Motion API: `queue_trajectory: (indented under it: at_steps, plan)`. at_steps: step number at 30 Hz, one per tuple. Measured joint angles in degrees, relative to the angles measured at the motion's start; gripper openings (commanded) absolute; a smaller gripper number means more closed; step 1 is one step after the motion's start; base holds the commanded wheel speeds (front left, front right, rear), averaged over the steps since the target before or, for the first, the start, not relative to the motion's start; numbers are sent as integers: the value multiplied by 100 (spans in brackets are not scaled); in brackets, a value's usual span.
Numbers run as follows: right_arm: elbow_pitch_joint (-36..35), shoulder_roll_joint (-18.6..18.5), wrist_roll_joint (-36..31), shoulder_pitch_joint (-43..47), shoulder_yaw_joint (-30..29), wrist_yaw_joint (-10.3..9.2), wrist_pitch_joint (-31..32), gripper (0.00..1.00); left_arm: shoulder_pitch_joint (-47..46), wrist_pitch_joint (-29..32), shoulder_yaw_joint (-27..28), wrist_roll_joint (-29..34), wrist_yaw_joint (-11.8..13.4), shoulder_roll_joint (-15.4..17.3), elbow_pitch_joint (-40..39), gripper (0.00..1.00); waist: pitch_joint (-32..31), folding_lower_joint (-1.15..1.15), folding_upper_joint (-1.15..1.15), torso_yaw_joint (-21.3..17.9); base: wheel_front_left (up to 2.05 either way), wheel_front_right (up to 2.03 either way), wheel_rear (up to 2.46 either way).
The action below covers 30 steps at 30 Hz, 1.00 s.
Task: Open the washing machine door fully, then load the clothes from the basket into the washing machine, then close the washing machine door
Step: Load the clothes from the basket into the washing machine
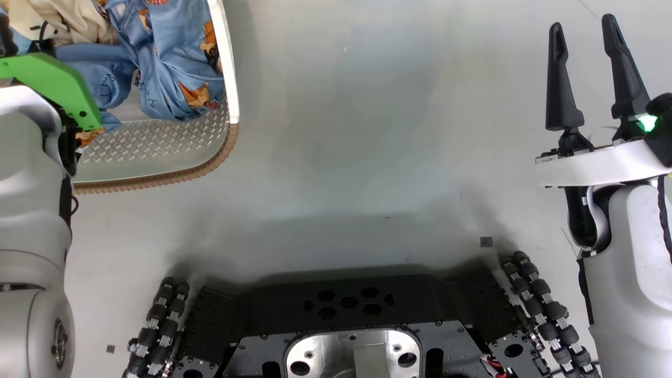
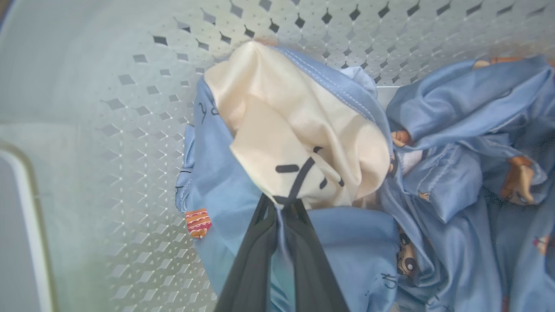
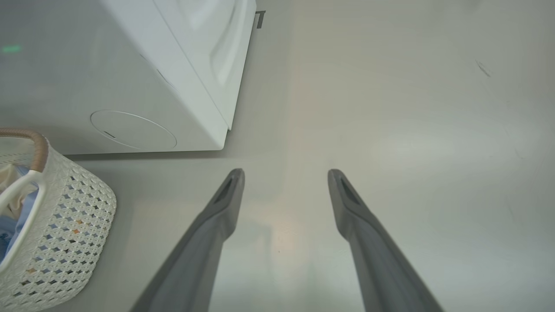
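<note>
Pale grey floor (image 1: 367, 131) all round, bare in front of the robot's black wheeled base (image 1: 346, 315) at the bottom of the head view. The washing machine (image 3: 130, 65) appears in the right wrist view as the lower corner of a white box on the floor at upper left, with a round service flap (image 3: 133, 130) low on its face. The basket (image 3: 65, 216) stands near it at lower left, cream perforated wall, brown rim, white handle; cannot tell if the two touch. In the head view the basket sits at upper left, ahead and to the robot's left, with the pale left arm (image 1: 26, 210) reaching down into it. The clothes (image 2: 455, 130) lie crumpled inside the basket, light blue with orange-brown cartoon prints, bunched toward one end with bare perforated wall beside them. One garment has a cream panel (image 2: 303, 130) with black marks, on top of the heap. Left gripper (image 2: 279, 204) is inside the basket, fingers pressed together and pinching a fold of blue cloth right at the lower edge of the cream panel, fabric visible between the two dark fingers. Right gripper (image 1: 588, 68) is at far right over bare floor, well apart from the basket, fingers spread wide, nothing between them. Small dark square marker (image 1: 486, 241) on the floor near the base
</note>
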Motion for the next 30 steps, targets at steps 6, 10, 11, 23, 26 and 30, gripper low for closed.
queue_trajectory:
  at_steps: [6, 10, 11, 23, 26, 30]
  plan:
    - [123, 19, 57, -66, 26, 0, 0, 100, 82, -244, 14, -25, -104, 46, 31, 0, -261, 0, 0, -17, 0, 0, 0]
    - [201, 24, 73, -102, 34, 0, 0, 100, 105, -389, 10, -78, -200, 46, 57, 0, -476, 0, 0, -23, 0, 0, 0]
    - [213, 29, 102, -116, 38, 0, 0, 100, 120, -419, 9, -78, -202, 46, 59, 0, -518, 0, 0, -22, 0, 0, 0]
    - [474, 40, 160, -172, 19, 0, 0, 100, 584, -636, 3, -154, -259, -258, 10, 0, -1112, 0, 0, 31, 0, 0, 0]
    - [532, 23, 160, -164, 8, 0, 0, 100, 688, -648, 2, -154, -260, -328, -27, 0, -1289, 0, 0, 57, 0, 0, 0]
    - [630, -12, 166, -148, 4, 0, 0, 100, 904, -652, 0, -157, -298, -377, -77, 0, -1536, 0, 0, 95, 0, 0, 0]
